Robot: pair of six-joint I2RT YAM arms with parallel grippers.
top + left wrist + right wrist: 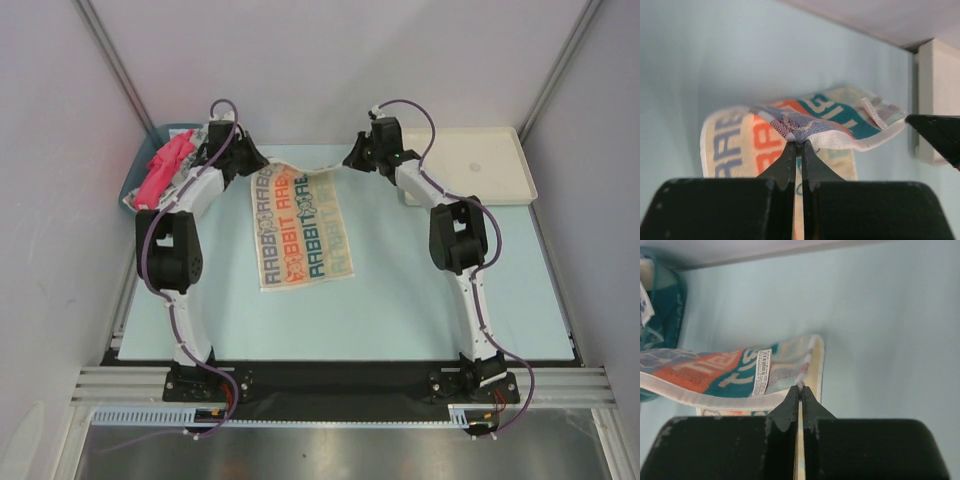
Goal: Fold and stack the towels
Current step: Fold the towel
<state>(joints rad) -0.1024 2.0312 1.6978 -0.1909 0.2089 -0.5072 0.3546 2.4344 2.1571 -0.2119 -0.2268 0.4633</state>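
**Inspector:** Lettered towel [300, 235] lies mid-frame on the table [420, 300], its upper edge raised. Left gripper [797, 145] and right gripper [801, 388] are each clamped tight on an upper corner.

**Supervisor:** Handling?

**Inspector:** Judged light and limp; it sags between the two holds. Take it by the corners or hem, and move both ends together or it will likely bunch.

**Supervisor:** Anything obscured?

**Inspector:** The left arm covers the right part of the teal bin [172, 131] at upper left. A red-pink towel [168, 165] and a grey-printed white cloth show plainly there. How deep each pinch goes cannot be told.
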